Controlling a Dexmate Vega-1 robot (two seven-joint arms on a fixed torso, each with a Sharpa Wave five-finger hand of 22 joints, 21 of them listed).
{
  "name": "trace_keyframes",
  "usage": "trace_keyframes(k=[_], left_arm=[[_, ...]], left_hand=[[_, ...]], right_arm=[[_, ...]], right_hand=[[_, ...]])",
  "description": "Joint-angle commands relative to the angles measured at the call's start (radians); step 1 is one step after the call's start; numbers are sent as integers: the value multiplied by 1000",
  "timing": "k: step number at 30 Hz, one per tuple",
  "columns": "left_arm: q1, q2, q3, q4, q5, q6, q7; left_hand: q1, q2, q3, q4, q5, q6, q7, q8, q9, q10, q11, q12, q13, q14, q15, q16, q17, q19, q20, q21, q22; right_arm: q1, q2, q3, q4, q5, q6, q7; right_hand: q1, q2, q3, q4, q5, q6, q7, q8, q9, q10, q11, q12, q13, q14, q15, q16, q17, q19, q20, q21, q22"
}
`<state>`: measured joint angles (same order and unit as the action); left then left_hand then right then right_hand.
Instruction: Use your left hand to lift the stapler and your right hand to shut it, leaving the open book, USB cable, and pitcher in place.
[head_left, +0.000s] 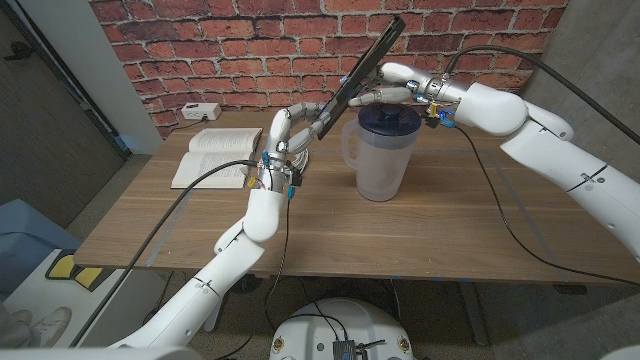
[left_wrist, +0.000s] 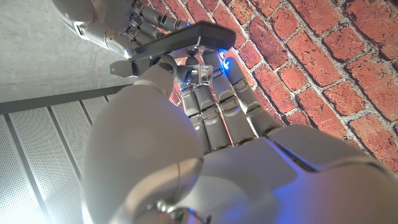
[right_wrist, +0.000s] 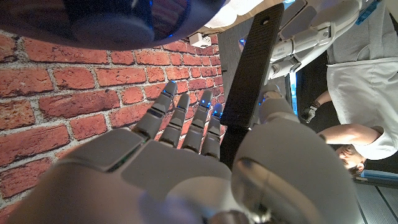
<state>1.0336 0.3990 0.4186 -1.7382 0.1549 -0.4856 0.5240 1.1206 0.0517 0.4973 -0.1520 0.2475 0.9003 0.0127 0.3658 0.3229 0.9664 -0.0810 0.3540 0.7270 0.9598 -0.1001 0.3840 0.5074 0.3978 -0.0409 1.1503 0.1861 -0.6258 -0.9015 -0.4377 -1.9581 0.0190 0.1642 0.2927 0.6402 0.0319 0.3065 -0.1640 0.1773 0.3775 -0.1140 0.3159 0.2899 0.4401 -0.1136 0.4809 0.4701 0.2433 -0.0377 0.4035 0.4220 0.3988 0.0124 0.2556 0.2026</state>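
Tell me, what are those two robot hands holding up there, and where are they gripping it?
The left hand holds the black stapler by its lower end, raised above the table. The right hand touches its long arm near the middle, over the pitcher.

Lab-like test room: wooden bench (head_left: 430, 235) against a red brick-pattern wall (head_left: 250, 50), grey partition panels (head_left: 60, 90), loose black cables (head_left: 500, 215).

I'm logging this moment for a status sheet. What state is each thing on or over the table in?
stapler: lifted, tilted, open
left hand: grips the stapler's lower end
right hand: fingers against the stapler's long arm
book: open, lying on the table
pitcher: upright, dark lid on
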Motion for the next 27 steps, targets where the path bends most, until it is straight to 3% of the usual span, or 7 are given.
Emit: trace_keyframes(k=[1, 17, 27], left_arm=[[13, 5, -10, -10, -2, -4, -2], [18, -1, -17, -7, 1, -23, 5], [14, -5, -16, -2, -5, -34, -5]], left_hand=[[59, 55, 29, -20, 5, 63, -51, 2, 2, 45, -38, -1, 4, 50, -125, 6, 6, -2, -58, 6, -1], [59, 54, 31, -20, 5, 62, -53, -1, 4, 49, -39, -6, 6, 50, -125, 4, 11, -5, -58, 12, -2], [58, 53, 33, -20, 6, 62, -53, -2, 4, 50, -43, -9, 6, 51, -124, 2, 12, -6, -57, 15, -2]], right_arm=[[-11, 8, 0, -10, -4, 6, -11], [-20, 9, 1, -36, -19, -9, -19], [-35, 5, 11, -55, -43, -18, -45]], right_hand=[[20, -2, -6, 8, -1, 35, -3, 15, 13, 37, 0, 36, 22, 23, -148, 13, 13, 7, -7, 8, 4], [35, 7, -22, 13, 1, 133, -28, 51, 37, 74, -23, 98, 63, 36, -167, 24, 40, 10, -19, 13, 6], [115, 37, -10, -3, 3, 201, -53, 74, 62, 92, -38, 154, 104, 77, -185, 40, 67, 25, -43, 24, 6]])
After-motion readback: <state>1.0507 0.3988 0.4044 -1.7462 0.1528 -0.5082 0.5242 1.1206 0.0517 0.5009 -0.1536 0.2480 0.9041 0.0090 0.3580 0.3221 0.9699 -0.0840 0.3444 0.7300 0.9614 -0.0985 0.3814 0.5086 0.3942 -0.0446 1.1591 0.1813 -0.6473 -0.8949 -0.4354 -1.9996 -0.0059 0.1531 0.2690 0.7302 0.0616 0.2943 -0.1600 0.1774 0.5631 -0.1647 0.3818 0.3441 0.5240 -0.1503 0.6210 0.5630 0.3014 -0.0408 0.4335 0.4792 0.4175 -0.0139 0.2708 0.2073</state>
